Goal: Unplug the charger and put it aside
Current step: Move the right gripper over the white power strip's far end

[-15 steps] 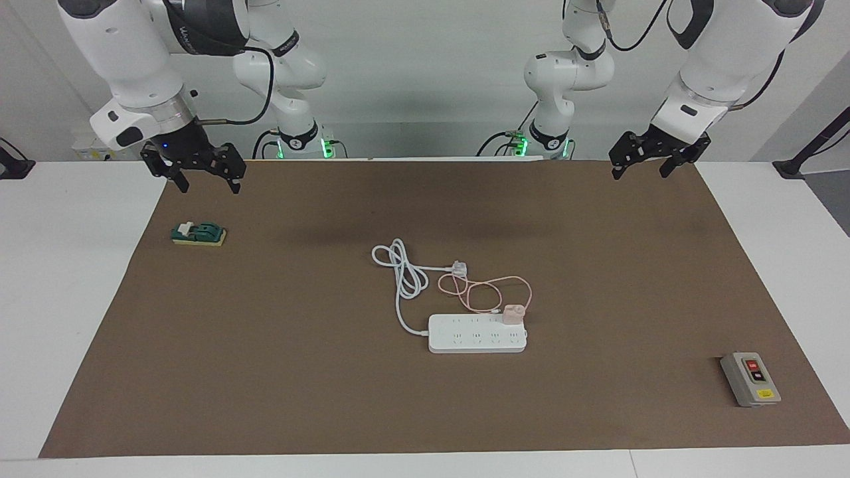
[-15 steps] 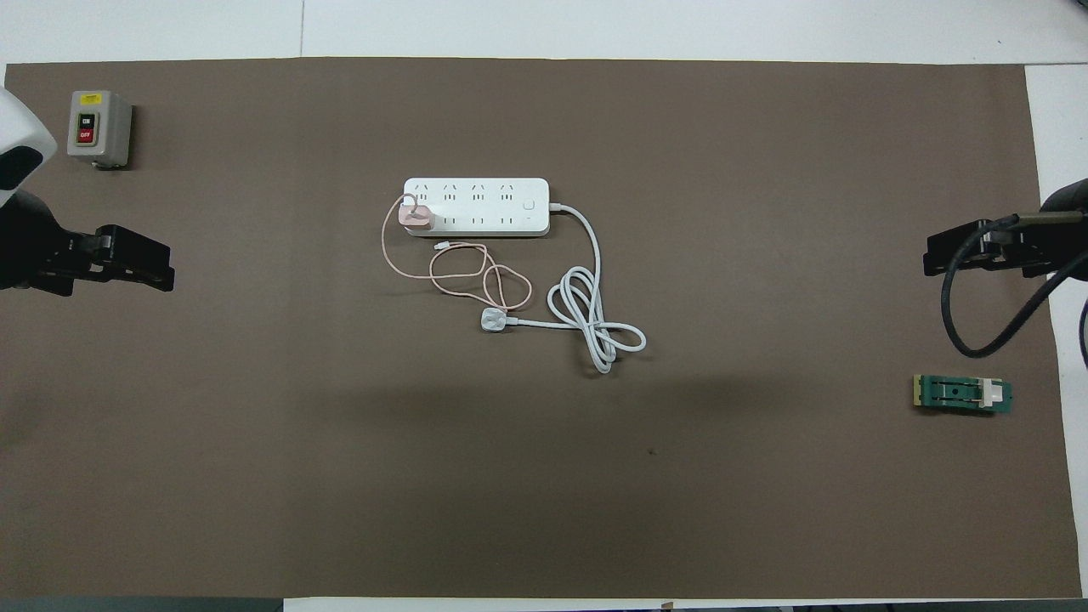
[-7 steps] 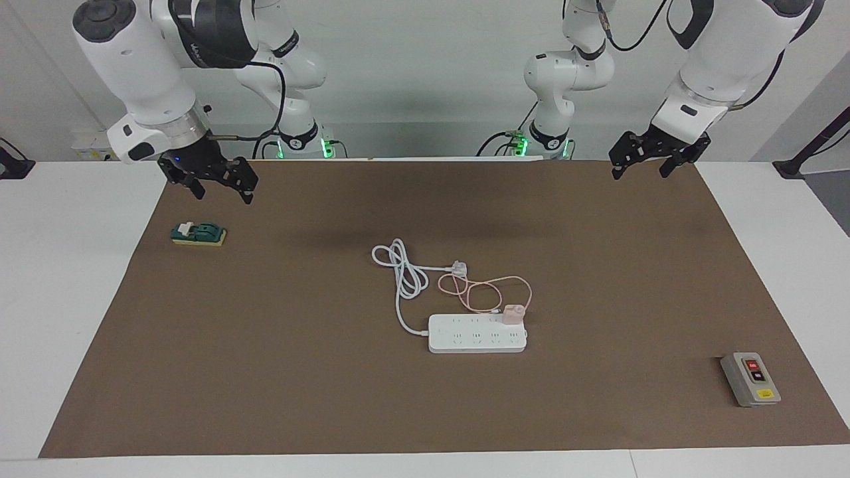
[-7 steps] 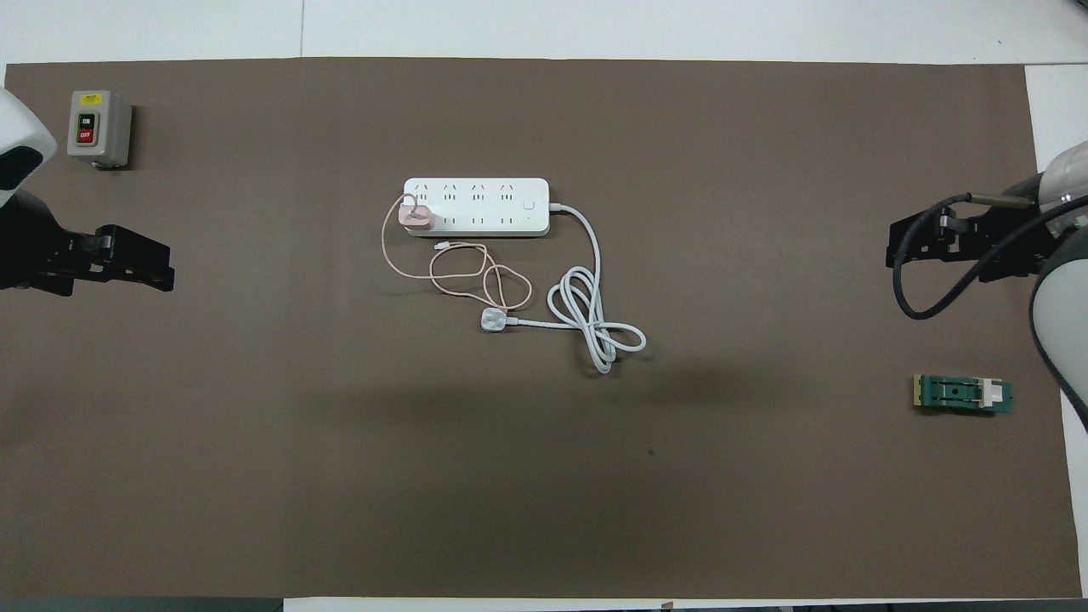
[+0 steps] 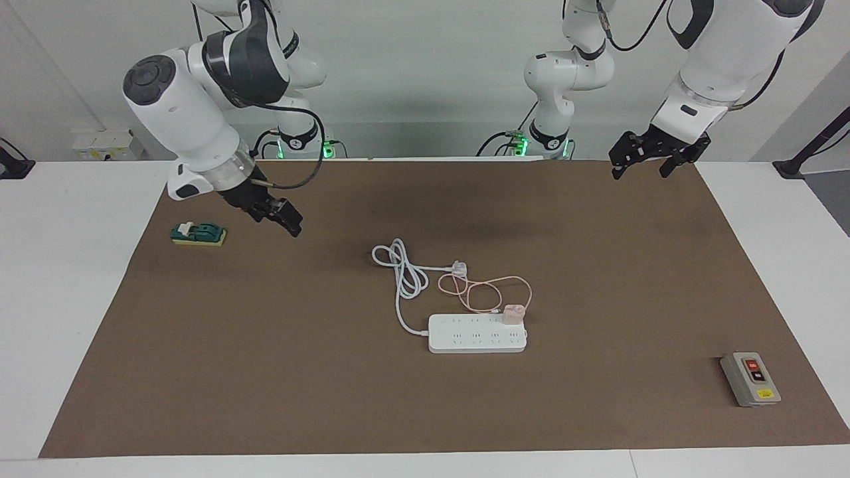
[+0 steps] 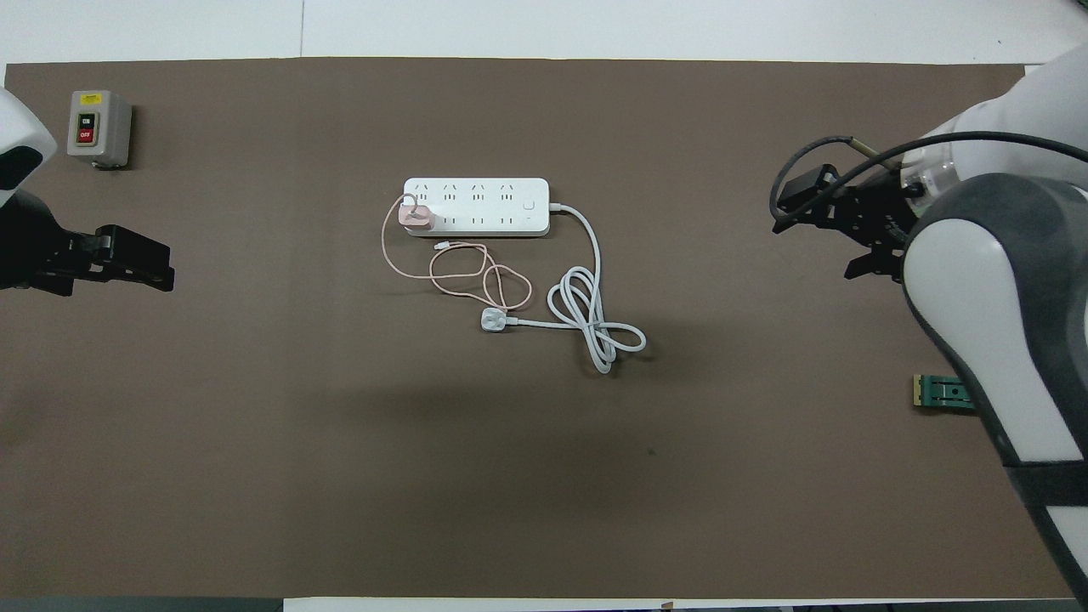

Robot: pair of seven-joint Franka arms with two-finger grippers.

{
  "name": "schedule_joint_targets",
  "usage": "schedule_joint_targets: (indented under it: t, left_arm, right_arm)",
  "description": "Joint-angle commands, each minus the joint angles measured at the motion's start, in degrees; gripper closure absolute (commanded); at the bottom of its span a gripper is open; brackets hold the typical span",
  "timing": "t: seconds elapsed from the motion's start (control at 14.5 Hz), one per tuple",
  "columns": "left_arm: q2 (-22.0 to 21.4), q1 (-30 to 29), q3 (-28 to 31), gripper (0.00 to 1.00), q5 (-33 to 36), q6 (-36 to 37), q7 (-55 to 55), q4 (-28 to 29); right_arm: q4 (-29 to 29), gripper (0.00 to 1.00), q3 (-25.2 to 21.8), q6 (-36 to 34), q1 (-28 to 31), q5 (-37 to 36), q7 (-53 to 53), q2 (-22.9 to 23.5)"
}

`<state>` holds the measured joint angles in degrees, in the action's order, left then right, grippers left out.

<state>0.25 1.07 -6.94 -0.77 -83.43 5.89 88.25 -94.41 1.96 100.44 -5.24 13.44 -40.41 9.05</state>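
The pale pink charger (image 5: 512, 313) (image 6: 416, 218) sits plugged into the end socket of the white power strip (image 5: 475, 335) (image 6: 484, 204), at the strip's end toward the left arm. Its thin pink cable (image 5: 488, 292) (image 6: 463, 276) lies looped on the mat, nearer to the robots than the strip. My right gripper (image 5: 287, 224) (image 6: 816, 246) hangs open and empty above the mat, well short of the strip and toward the right arm's end. My left gripper (image 5: 641, 162) (image 6: 136, 259) waits open over the mat's edge at the left arm's end.
The strip's white three-pin plug (image 5: 459, 268) (image 6: 493, 320) and coiled thick cord (image 5: 405, 272) (image 6: 595, 331) lie beside the pink loops. A grey switch box (image 5: 750, 378) (image 6: 98, 127) and a green block (image 5: 198, 234) (image 6: 943, 393) sit at the ends of the brown mat (image 5: 265, 365).
My right arm has swung in from the mat's edge toward the middle and lowered, and it now partly covers the green block in the overhead view. The left arm has stayed still.
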Motion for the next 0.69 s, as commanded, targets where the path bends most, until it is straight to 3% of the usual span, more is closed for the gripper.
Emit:
schedule_joint_targets:
  t: [0.0, 0.14, 0.34, 0.48, 0.62]
  left_arm:
    - [-1.4, 0.1, 0.2, 0.0, -0.3, -0.1, 0.0, 1.3]
    - [-1.4, 0.4, 0.2, 0.0, -0.2, -0.2, -0.1, 1.3]
    - [-1.6, 0.6, 0.0, 0.0, -0.3, -1.2, 2.5, 2.4]
    - [-1.9, 0.7, -0.3, 0.0, -0.3, -3.5, 13.3, 3.3]
    - [-1.5, 1.1, -0.4, 0.0, -1.2, -5.4, 22.9, 3.5]
  right_arm:
    - [5.1, 0.0, 0.1, 2.4, -1.6, 5.0, -10.4, 6.4]
    - [5.9, 0.0, 0.1, 6.0, -3.7, 8.8, -17.8, 8.8]
    - [14.6, 0.0, 0.1, 6.4, -6.2, 12.8, -29.4, 17.4]
    - [21.4, 0.0, 0.1, 9.0, -8.6, 14.9, -38.1, 23.9]
    - [23.8, 0.0, 0.1, 13.9, -10.7, 18.2, -43.4, 27.9]
